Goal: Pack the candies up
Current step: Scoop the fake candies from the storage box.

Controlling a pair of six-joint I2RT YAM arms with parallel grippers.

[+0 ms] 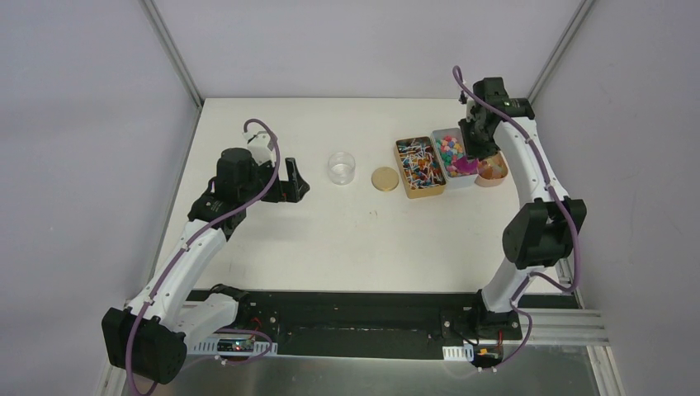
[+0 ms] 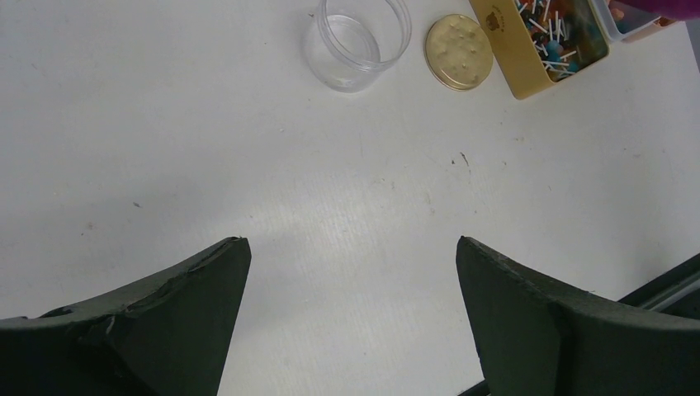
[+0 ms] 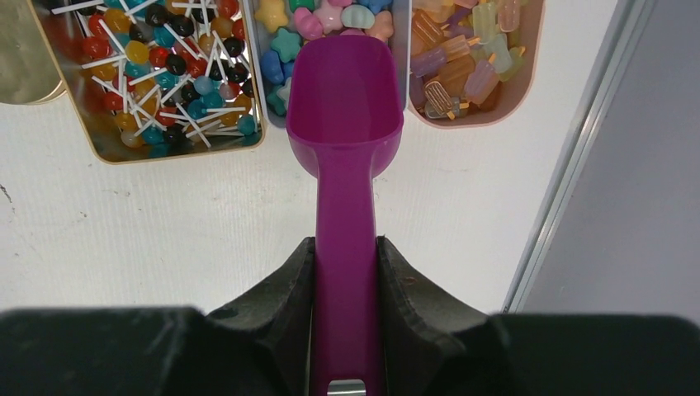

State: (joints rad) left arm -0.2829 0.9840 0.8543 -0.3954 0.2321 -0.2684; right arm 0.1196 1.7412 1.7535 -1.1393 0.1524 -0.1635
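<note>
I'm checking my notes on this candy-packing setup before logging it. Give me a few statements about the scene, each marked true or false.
1. The right hand grips the purple scoop by its handle. True.
2. The left hand holds the clear jar. False: it is open and empty, the jar standing apart.
3. The gold lid sits on the jar. False: it lies beside it on the table.
4. The scoop's bowl is empty. True.

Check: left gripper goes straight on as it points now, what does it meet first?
Probably the clear jar, roughly in line ahead of the open left gripper, with only bare table between. The gold lid lies beside it; depth is hard to judge.
</note>
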